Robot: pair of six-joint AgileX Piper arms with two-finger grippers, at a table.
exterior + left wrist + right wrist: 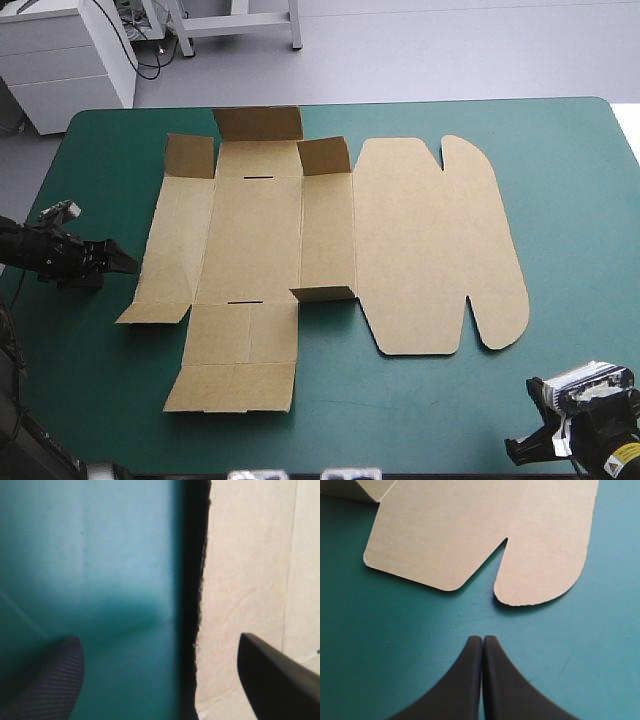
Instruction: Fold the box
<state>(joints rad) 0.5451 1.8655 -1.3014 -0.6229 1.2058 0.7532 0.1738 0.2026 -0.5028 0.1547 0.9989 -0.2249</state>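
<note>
Where bare, teal-green cover (pixel 570 210) around box (pixel 330 240)

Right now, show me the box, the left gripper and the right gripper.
box (pixel 250 235), high view, its flat middle panel.
left gripper (pixel 156 639), left wrist view, midway between its open fingertips.
right gripper (pixel 482 639), right wrist view, where its shut fingertips meet.

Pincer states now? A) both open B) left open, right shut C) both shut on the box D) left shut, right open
B: the left pincer has its fingers wide apart, straddling the edge of the box; the right pincer shows one pointed arch, short of the box.
</note>
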